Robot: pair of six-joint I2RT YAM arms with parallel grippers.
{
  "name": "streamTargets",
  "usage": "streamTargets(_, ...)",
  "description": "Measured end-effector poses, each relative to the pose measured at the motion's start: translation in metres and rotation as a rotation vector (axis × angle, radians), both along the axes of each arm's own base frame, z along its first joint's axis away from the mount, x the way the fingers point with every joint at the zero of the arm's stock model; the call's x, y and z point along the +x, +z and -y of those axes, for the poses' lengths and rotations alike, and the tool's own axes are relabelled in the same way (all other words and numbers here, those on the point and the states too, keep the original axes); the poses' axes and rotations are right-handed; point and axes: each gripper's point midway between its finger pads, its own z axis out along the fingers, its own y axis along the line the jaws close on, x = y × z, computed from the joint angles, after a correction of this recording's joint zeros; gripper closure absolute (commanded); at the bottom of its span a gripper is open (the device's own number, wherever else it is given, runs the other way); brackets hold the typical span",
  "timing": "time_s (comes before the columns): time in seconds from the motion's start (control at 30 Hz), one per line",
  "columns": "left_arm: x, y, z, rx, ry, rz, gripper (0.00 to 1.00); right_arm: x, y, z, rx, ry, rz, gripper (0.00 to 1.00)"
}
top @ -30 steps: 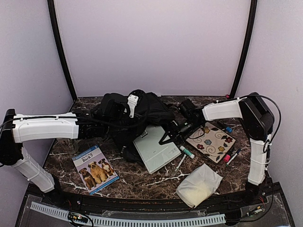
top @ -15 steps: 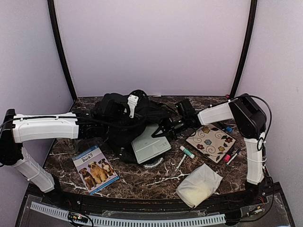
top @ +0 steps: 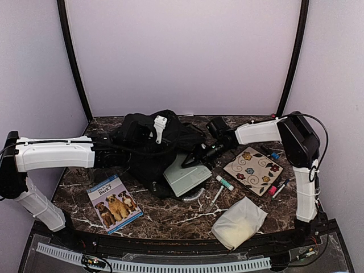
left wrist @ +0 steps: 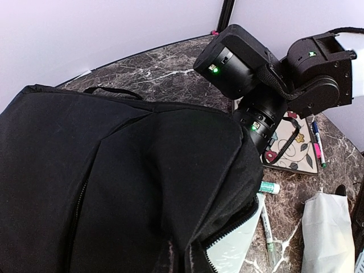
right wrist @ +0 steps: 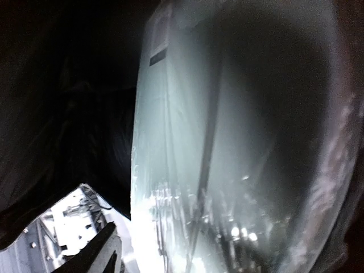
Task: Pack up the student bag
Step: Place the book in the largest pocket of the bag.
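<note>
1. Left arm lies low across the bench and runs into the left side of the student bag. The left pincer is buried in black fabric from overhead but its tips show at the bottom of its own wrist frame. It is closed, possibly on bag cloth, which can't be confirmed.
2. Dog book lies flat near-left, apart from the bag.
3. The student bag is slumped centre-back. Only the left wrist view shows its zipper mouth gaping.
4. Pale grey folder sits half inside that mouth, half on the bench.
5. Right pincer is at the folder's far edge. The right wrist view shows one finger, the pale folder surface and dark bag around it. Can't tell whether it is open or gripping.
6. To the right lie a glue stick, pen, floral pad and white pouch.
</note>
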Motion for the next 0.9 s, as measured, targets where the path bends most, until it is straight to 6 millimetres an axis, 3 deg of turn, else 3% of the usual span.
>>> streamTargets(0.2,-0.001,0.002,0.002,-0.006,-0.003,0.005,1.0,-0.007,0.011,0.012,-0.051,0.039,0.117,0.23)
streamTargets(0.47,-0.003,0.012,-0.002,-0.052,0.005,0.023,1.0,-0.028,0.042,0.037,-0.083,0.15,0.324,0.13)
streamTargets(0.73,-0.003,0.014,-0.005,-0.07,0.012,0.014,1.0,-0.051,0.037,0.065,-0.159,0.278,0.438,0.12)
streamTargets(0.9,-0.003,0.009,-0.007,-0.07,0.017,0.002,1.0,-0.072,0.051,0.087,-0.172,0.358,0.527,0.14)
